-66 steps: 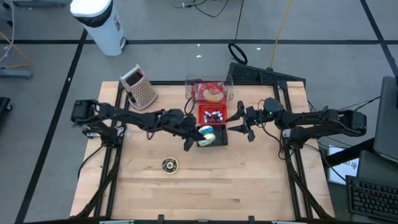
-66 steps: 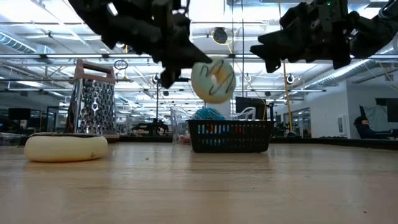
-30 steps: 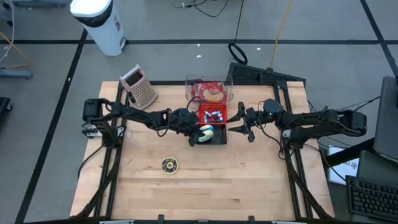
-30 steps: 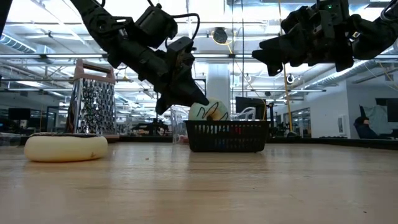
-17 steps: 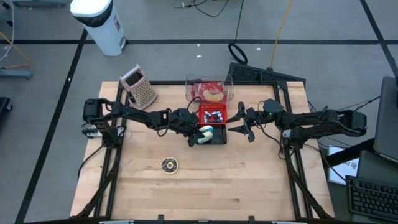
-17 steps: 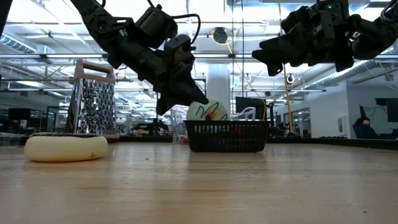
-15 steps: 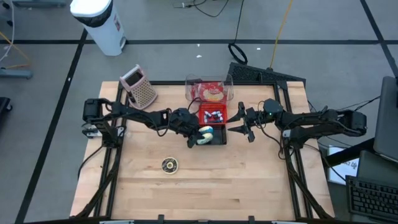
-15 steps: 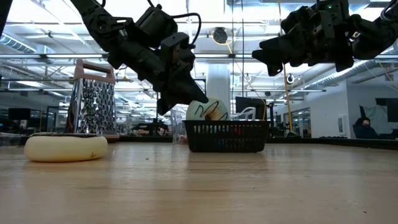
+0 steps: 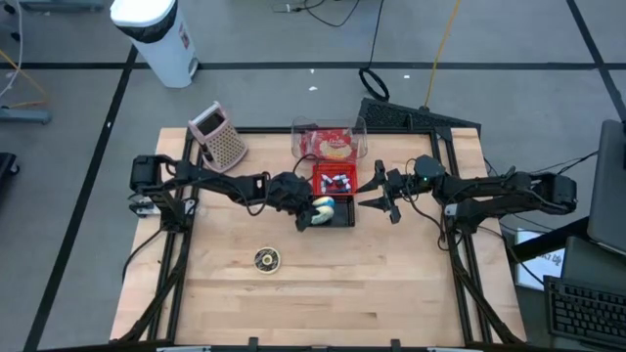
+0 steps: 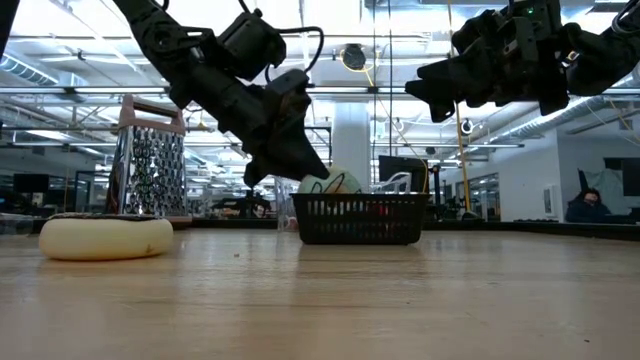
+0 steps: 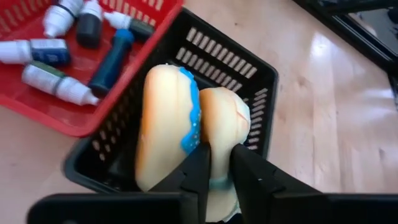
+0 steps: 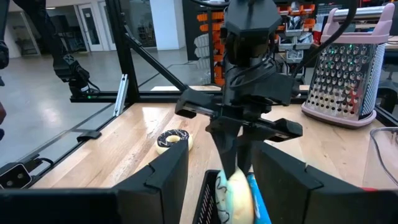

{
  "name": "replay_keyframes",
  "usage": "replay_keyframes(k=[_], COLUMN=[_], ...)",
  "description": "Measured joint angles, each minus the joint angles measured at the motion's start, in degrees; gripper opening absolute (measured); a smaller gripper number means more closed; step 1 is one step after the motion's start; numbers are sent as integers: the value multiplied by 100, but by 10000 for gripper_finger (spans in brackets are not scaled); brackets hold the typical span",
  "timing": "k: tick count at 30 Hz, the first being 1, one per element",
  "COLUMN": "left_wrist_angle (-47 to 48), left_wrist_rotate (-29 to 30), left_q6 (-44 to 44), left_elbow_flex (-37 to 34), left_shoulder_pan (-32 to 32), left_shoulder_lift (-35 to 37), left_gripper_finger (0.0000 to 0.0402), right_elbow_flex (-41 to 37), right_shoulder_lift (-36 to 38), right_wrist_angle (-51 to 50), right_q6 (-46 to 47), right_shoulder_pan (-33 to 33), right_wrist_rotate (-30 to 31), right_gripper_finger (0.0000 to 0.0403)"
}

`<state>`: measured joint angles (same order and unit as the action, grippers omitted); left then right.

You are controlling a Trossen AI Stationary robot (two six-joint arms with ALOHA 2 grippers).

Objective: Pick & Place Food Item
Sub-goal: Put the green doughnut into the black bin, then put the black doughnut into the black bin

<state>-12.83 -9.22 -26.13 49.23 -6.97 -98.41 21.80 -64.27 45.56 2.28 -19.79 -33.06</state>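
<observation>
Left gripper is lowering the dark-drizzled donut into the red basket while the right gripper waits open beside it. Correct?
Not quite. The left gripper pinches the dark-drizzled donut over the black basket, not the red basket, which holds small bottles next to it; the left wrist view shows this. The right gripper does wait open alongside.

Two matte-black jointed arms, black cables looped along the links, flat angular dark gripper fingers [image 11: 244,177]

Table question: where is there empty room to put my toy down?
The near half of the wooden table is bare, except a chocolate donut. It is crowded farther back: metal grater, clear box, red basket, black basket, left gripper and right gripper.
</observation>
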Motion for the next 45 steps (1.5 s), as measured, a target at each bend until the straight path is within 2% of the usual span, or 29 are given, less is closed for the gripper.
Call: replay_keyframes(k=[8,16,21,27,38,41,45], left_wrist_angle=[-18,-16,121,537,695,935,1593], left_wrist_rotate=[34,34,27,38,92,-9,-109], left_q6=[-166,-115,-142,-142,157,395,764], left_elbow_flex=[0,0,0,0,2,2,4], left_shoulder_pan=[-2,-9,-92,-247,-250,-106,427], left_shoulder_lift=[0,0,101,409,838,991,1298], left_gripper_finger=[100,174,204,211,212,212,212], right_elbow_flex=[0,0,0,0,2,2,2], right_shoulder_lift=[-1,-2,-2,-2,-2,-2,-2], right_wrist_angle=[-26,-90,-87,-87,-116,-124,-127], right_q6=[0,0,0,0,2,2,1], right_shoulder_pan=[0,0,0,1,2,2,2], right_wrist_rotate=[0,0,1,0,0,0,0], right_gripper_finger=[164,164,164,164,164,164,164])
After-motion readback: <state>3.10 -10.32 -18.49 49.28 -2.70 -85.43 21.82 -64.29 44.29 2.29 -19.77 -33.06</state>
